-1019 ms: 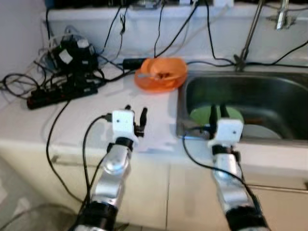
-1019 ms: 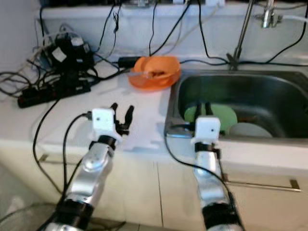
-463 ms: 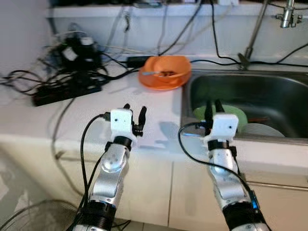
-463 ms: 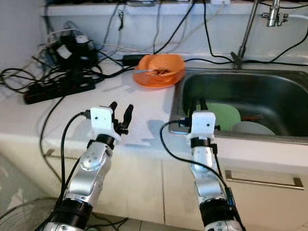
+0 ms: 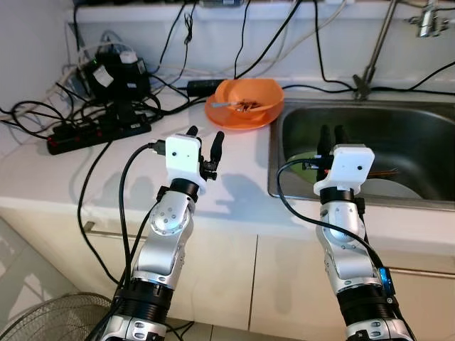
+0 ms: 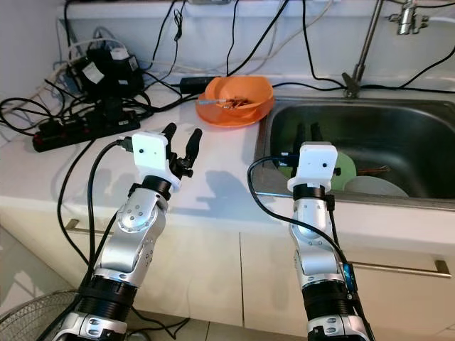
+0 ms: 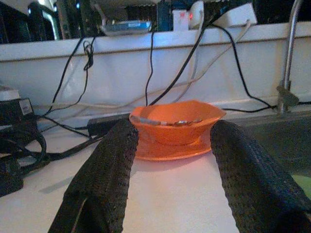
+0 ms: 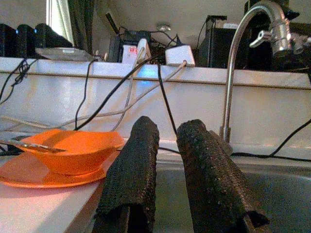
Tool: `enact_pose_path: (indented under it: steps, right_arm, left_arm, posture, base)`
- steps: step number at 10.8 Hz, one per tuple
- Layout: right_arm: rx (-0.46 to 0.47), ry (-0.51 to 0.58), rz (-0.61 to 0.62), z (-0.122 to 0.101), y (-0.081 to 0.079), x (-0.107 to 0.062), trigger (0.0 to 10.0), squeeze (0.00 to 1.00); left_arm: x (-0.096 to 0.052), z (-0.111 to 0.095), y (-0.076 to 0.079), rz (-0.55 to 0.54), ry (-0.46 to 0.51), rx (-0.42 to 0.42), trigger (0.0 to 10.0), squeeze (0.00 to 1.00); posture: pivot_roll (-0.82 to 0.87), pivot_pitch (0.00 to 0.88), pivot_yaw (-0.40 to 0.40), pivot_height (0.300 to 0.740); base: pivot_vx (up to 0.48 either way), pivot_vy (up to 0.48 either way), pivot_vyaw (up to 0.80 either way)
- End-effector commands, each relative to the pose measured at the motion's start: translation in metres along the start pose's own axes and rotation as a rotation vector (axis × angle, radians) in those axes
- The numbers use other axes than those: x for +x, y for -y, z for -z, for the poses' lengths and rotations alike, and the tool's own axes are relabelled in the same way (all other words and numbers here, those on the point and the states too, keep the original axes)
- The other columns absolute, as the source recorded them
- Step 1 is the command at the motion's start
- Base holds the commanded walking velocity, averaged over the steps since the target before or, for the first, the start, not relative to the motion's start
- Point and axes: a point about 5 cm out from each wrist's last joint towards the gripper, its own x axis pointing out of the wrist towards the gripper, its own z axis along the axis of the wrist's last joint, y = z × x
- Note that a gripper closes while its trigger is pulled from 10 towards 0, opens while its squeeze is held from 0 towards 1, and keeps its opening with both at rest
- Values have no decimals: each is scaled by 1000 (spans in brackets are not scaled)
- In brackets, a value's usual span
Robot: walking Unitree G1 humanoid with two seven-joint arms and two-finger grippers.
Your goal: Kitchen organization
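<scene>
**Both pincers raised at the counter edge, neither holding anything**

Your left gripper (image 5: 204, 138) is up over the white counter (image 5: 106, 170) with its fingers spread wide and nothing between them. Straight ahead of it, well apart, sits the orange bowl (image 5: 246, 97) on its orange plate (image 5: 234, 121), with a spoon (image 5: 229, 106) resting in the bowl; in the left wrist view the bowl shows framed between the two fingers (image 7: 109, 174).

Your right gripper (image 5: 330, 135) stands at the near rim of the steel sink (image 5: 398, 128), fingers pointing forward and drawn close together with a narrow gap, gripping nothing. Just beyond and below it, inside the sink, lie a green plate (image 6: 344, 165) and a white dish (image 6: 371, 186). The tap (image 8: 252, 29) rises ahead of it at the back of the sink.

Off to your left gripper's left, a black power strip (image 5: 96, 133) and tangled cables (image 5: 43, 117) crowd the counter.
</scene>
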Motion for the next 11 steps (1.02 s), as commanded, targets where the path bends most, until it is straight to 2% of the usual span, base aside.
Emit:
enact_pose_path:
  steps: [1,6,11]
  right_arm:
    - [16,21,-4,-8,-1,6,10000,0]
    - [14,-8,-7,-9,2,9,10000,0]
    - [16,-38,-13,-7,0,9,10000,0]
  left_arm:
    - [3,-4,-3,-4,5,12,10000,0]
    - [0,1,-7,-23,-45,14,10000,0]
    - [2,3,-11,-36,-71,31,10000,0]
  posture:
    - [17,0,79,740]
    - [25,0,76,740]
    - [28,0,78,740]
  base:
    - [0,0,0]
    - [0,0,0]
    - [320,0,0]
